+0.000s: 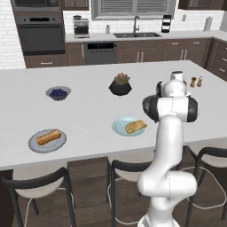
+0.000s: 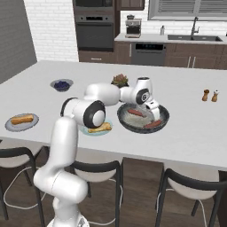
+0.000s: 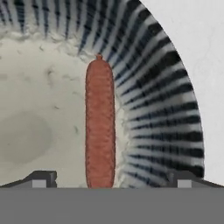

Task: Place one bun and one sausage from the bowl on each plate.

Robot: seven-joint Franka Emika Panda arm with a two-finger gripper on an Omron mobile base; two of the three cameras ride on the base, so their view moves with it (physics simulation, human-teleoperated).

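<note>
You had nothing to read here: no text, label, brand, number or sign was legible on anything in these views, and the appliances along the far wall were too small to make out.

sausage lies in the bowl between the spread fingers.

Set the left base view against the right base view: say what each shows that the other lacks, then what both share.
Left base view alone: the buns on both plates seen unblocked, with the arm's body covering the counter to the right of the teal plate.

Right base view alone: the large dark bowl holding two sausages, and the open tool lowered over it.

Both: the grey plate with a bun, the teal plate with a bun, the small berry bowl, the potted plant, two shakers.
</note>
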